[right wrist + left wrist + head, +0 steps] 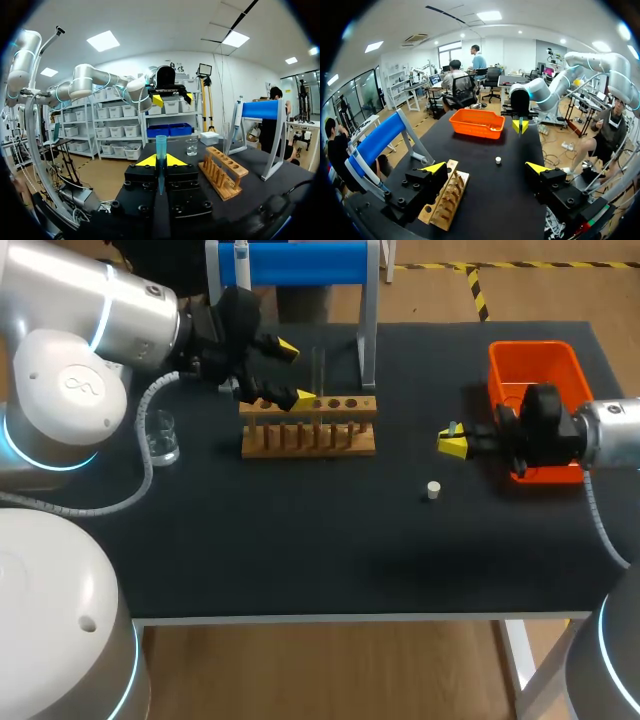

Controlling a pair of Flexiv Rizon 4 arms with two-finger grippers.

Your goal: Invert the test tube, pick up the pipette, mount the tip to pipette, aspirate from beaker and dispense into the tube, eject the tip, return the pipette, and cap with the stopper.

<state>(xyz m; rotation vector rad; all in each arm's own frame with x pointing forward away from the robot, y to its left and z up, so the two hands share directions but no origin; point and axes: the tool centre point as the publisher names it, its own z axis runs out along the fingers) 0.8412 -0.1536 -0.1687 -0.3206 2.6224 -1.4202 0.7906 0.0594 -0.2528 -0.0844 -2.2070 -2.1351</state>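
My left gripper [293, 373] hangs open, its yellow tips well apart, over the near-left end of the rack [310, 438] at 11 o'clock on the table [300, 550]. From the left wrist, the rack lies just under the left finger and nothing sits between the fingers.

My right gripper [452, 443] is at 3 o'clock, just off centre, in front of the bin [535, 365], which sits at 2 o'clock. The right wrist shows it clamped on the pipette tip, which stands upright between the yellow tips with its open end up.

The stopper [432, 490] lies alone at 4 o'clock near the centre, close to the right gripper but not touching it. The beaker [160, 435] is at 9 o'clock, well apart from the rack. The stand [300, 262] is at 12 o'clock behind the rack, and the pipette [239, 120] hangs on it.
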